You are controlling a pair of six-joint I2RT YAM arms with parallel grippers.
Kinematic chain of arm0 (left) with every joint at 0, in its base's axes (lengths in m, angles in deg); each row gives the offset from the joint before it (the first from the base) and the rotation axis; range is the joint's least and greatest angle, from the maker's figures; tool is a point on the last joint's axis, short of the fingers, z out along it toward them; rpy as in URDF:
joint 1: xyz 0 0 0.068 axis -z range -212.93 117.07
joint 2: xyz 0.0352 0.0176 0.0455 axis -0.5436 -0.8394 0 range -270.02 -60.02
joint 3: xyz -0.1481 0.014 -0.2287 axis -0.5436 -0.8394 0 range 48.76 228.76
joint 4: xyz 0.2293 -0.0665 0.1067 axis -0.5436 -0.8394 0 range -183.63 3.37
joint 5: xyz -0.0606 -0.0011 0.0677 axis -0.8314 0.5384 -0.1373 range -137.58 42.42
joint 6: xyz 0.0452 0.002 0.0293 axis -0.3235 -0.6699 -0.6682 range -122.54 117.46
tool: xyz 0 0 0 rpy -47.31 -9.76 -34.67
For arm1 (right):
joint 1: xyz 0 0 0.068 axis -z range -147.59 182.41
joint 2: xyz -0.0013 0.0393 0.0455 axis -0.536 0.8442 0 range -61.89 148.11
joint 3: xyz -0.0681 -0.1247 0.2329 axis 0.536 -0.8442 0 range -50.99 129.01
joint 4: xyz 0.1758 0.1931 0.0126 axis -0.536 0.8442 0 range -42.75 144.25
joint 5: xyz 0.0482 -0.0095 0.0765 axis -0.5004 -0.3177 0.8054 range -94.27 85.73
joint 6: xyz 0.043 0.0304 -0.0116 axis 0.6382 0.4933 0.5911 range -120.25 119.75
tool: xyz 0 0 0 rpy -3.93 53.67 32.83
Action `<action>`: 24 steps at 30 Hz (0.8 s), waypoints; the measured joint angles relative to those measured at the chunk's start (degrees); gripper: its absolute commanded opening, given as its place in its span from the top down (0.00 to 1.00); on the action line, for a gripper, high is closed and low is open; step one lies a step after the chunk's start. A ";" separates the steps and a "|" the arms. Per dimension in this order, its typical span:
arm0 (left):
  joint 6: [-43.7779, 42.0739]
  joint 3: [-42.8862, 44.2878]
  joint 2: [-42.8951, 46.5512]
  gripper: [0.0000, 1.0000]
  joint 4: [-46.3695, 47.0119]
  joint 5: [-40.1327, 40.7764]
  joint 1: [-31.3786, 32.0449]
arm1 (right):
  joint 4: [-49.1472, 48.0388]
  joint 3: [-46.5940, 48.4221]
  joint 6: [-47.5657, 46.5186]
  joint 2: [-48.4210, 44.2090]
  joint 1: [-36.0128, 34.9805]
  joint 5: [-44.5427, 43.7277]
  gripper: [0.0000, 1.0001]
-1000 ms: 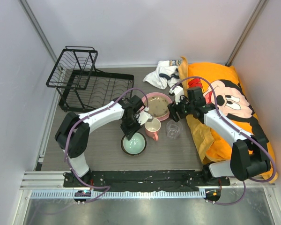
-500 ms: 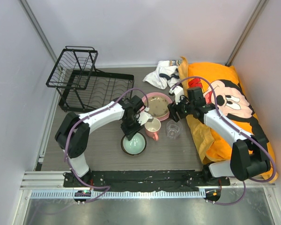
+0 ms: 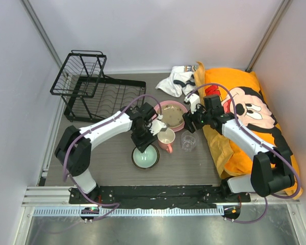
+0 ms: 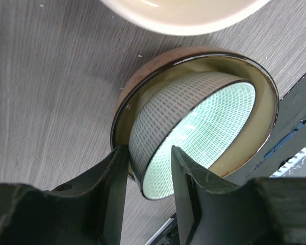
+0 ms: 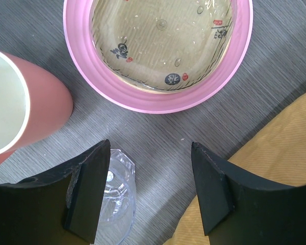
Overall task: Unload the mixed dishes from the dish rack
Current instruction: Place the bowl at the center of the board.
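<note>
Between left jaws, mint-green bowl [image 4: 204, 120] rim

Even bright light; bowl [image 4: 209, 117] interior glares, perhaps moiré.

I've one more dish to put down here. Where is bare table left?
Bare table lies at the near edge, between the mint-green bowl and the orange cushion, in front of the glass cup. It is crowded mid-table around the pink mug and pink plate.
</note>
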 measured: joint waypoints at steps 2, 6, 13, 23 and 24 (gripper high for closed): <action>0.00 -0.13 1.16 0.56 0.04 0.39 0.00 | 0.02 0.00 0.00 0.00 0.00 0.00 0.31; -0.09 -0.44 2.40 0.54 0.13 1.53 0.00 | 0.09 0.00 0.00 0.00 0.00 0.00 0.31; -0.13 -0.74 2.62 0.53 0.85 4.37 0.00 | 0.15 0.00 -0.02 0.00 0.00 0.00 0.31; -0.33 -0.74 4.61 0.53 1.33 7.02 0.00 | 0.15 0.00 -0.17 0.00 0.00 0.00 0.31; -0.35 -0.74 5.16 0.53 1.38 7.34 0.00 | 0.15 0.00 -0.17 0.00 0.00 0.00 0.31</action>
